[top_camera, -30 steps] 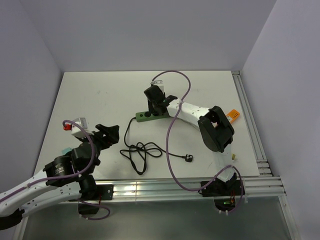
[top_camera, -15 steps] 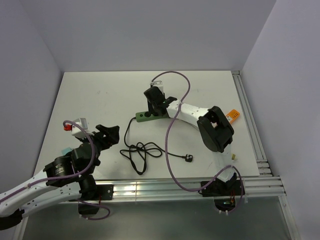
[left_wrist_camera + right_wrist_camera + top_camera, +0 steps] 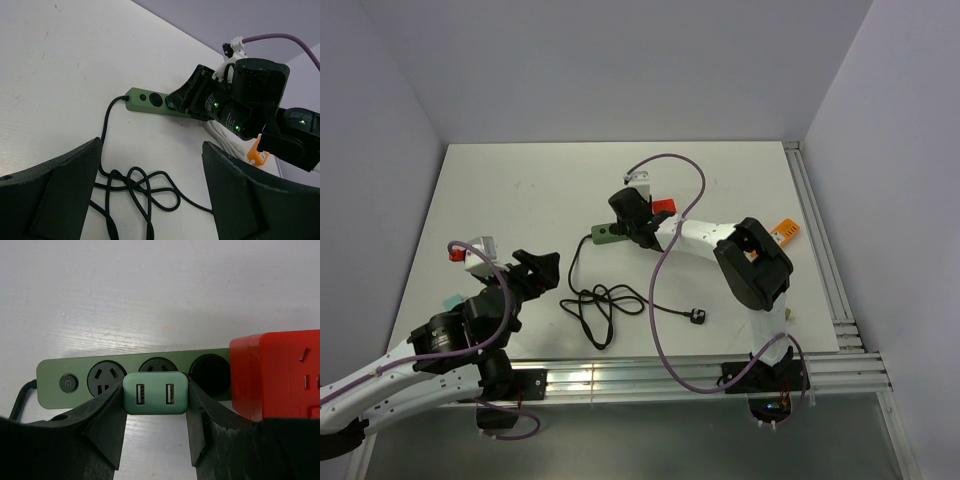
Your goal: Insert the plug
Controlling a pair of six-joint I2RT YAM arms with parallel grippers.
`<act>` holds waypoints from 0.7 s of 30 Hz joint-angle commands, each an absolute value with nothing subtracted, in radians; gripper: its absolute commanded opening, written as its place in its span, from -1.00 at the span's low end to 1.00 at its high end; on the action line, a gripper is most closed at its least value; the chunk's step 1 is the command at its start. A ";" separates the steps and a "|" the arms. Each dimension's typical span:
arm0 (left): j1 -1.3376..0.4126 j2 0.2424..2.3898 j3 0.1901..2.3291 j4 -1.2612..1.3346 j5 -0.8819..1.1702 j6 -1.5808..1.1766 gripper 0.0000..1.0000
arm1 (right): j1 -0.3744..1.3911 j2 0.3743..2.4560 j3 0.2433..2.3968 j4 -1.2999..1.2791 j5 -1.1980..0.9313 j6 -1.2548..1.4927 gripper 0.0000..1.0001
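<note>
On my right wrist feed the right end effector (image 3: 155, 402) is closed partway, its two fingers pressed against the sides of the mint USB plug (image 3: 155, 392). The plug sits over the middle socket of the green power strip (image 3: 50, 377), but I cannot tell whether it is seated. A red adapter block (image 3: 275, 375) sits at the strip's right end. My left end effector (image 3: 536, 266) hangs wide open and empty above the near-left table (image 3: 520, 190), close to the coiled black cable (image 3: 600, 305).
</note>
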State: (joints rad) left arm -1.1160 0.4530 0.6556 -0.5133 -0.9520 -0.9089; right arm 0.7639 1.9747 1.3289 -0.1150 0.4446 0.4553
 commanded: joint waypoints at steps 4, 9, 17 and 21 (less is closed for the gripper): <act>-1.115 0.453 0.657 -0.503 -0.934 -0.925 0.73 | 0.799 2.025 1.264 -0.262 0.420 0.450 -1.00; -1.115 0.454 0.653 -0.506 -0.930 -0.927 0.73 | 0.799 2.054 1.276 -0.294 0.394 0.431 -1.00; -1.115 0.468 0.652 -0.500 -0.928 -0.934 0.73 | 0.842 2.109 1.229 -0.331 0.393 0.454 -1.00; -1.115 0.479 0.666 -0.508 -0.919 -0.945 0.73 | 0.850 2.155 1.191 -0.312 0.362 0.462 -1.00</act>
State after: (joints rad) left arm -1.1160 0.4648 0.6548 -0.5137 -0.9356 -0.9306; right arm 0.8043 2.0060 1.3106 -0.0692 0.5354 0.4171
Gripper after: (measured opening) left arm 0.866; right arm 0.515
